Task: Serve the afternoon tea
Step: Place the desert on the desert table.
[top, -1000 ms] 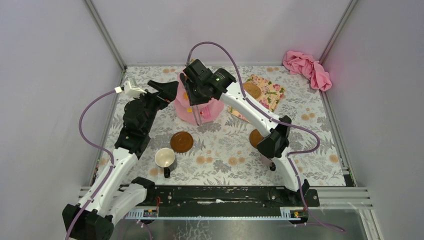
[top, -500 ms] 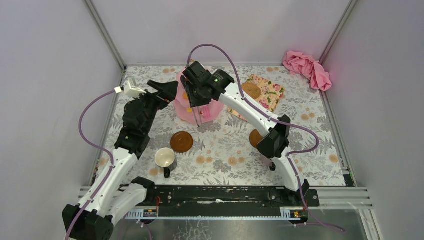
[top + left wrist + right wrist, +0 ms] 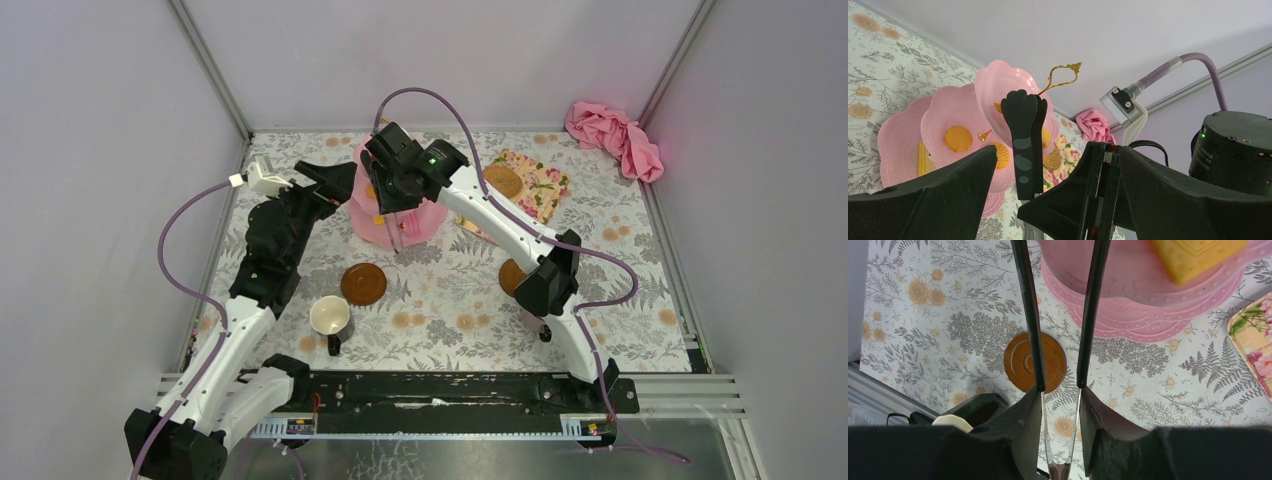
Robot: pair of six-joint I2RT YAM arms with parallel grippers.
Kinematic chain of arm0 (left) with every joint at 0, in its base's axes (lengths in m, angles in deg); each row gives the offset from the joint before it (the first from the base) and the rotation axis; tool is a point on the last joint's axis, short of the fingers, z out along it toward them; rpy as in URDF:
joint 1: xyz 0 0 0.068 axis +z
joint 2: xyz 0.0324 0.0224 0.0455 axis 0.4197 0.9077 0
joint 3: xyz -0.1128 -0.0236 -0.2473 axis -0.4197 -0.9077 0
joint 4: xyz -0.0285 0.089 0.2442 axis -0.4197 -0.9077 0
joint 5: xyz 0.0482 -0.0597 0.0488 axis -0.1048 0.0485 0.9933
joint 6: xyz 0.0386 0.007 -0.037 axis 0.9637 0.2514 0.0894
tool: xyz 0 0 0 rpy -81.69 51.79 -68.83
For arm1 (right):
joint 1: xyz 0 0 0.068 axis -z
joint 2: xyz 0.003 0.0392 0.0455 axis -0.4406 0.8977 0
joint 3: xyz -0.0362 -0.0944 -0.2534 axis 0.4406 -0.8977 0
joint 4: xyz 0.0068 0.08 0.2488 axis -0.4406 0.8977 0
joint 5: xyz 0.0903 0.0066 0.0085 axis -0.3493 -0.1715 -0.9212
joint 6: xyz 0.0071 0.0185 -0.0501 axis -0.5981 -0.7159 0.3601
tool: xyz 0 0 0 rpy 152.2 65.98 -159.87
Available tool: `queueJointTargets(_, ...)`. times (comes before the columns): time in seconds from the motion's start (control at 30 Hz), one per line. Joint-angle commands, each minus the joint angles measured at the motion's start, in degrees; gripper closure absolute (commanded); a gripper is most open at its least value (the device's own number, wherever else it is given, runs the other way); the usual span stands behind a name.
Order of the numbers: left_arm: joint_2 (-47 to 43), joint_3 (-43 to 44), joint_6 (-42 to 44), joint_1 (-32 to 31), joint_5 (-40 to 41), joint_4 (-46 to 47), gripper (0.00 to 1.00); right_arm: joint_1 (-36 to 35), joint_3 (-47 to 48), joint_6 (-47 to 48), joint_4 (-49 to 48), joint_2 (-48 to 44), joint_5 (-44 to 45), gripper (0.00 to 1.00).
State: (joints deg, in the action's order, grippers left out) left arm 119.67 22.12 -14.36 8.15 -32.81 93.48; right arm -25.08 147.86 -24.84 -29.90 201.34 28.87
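bench (image 3: 450, 300): floral top, walled left, far and right. Open patch near-centre between the two saucers; near edge taken by the arm bases.
cake stand (image 3: 425, 222): far-centre, upright, 3 tiers, gold loop on top. Part loaded.
R hand (image 3: 1060, 390): part closed on the tongs (image 3: 1031, 315), gripped around their middle. It hangs over the stand's near side; tong arms apart. Tips show nothing between them in the L wrist view.
L hand (image 3: 335, 183): fully spread, holds nothing, just beside the stand on its left.
tray (image 3: 545, 195): right of the stand, one round woven mat on it.
pink cloth (image 3: 615, 135): far-right corner, well apart, no obstacle.
white mug (image 3: 330, 316): on the bench near-left, beside the L saucer, not on it.
saucers: L saucer (image 3: 363, 284) bare; R saucer (image 3: 510, 272) partly under the R arm, looks bare.
biscuits on stand: orange round (image 3: 958, 138), yellow slab (image 3: 1198, 257), a few more.
progress (est): biscuit loading mostly done; then mug onto saucer. Only one mug clearly in view.
clearance: tight at the stand with both hands crowding it and the loop poking up. Lift before swinging twd the tray.
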Motion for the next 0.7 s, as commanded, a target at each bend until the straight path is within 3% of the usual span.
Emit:
queueJointTargets(0.0,-0.44,-0.36,-0.35,0.49,-0.46,4.05,0.0,0.29,0.87,-0.38,-1.45,-3.39,1.24,0.63)
queueJointTargets(0.27,-0.36,-0.34,-0.09,0.49,-0.56,4.21,0.0,-0.07,-2.31,-0.48,-2.91,-6.03,2.12,0.61)
queueJointTargets(0.4,0.01,-0.2,-0.32,0.48,-0.94,4.64,0.0,-0.1,-2.44,-0.42,-2.7,-6.03,2.29,0.54)
queueJointTargets(0.67,-0.09,0.26,-0.11,0.48,-0.92,4.29,0.0,-0.06,-0.57,-0.1,-2.61,-4.91,2.28,0.54)
